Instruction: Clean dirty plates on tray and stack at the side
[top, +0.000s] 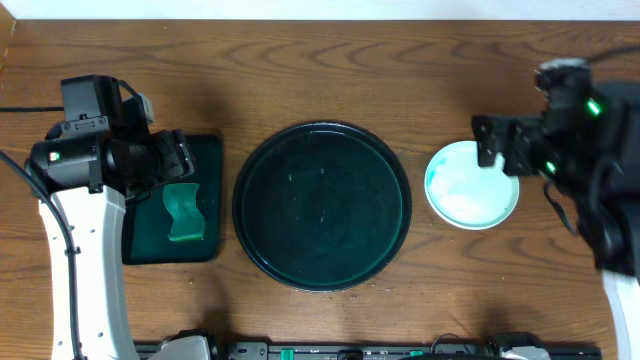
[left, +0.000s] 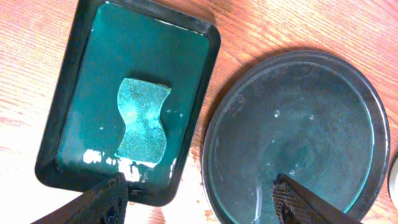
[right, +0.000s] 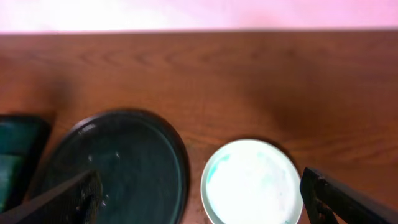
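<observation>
Left fingers (left: 106, 198) spread wide, nothing between them. One fingertip hangs over the near rim of the green tray (left: 143, 50), the other over the near edge of the tray (left: 298, 124). The seam between the two trays runs ahead through the gap between the fingers. Sponge (left: 143, 121), teal with wavy sides, lies flat in the green tray just ahead of the first fingertip, untouched. White flecks sit on the green tray floor between sponge and fingertip. The tray is round and black with a low rim, and a few small bright specks dot its floor ahead of the second fingertip. Right fingers (right: 339, 199) also spread wide, gripping nothing. Plate (right: 252, 183) lies ahead in the gap between them, nearer one finger, while the tray's edge sits by the other. Overhead the right fingers overlap the plate's rim on the far side; contact cannot be told. The plate is white with a teal tint along one side and rests on the worktop (top: 320, 60) just beside the tray, off it, a narrow strip of wood between. Whether more plates lie stacked under it cannot be told from above. The tray lies between the two pairs of fingers.
</observation>
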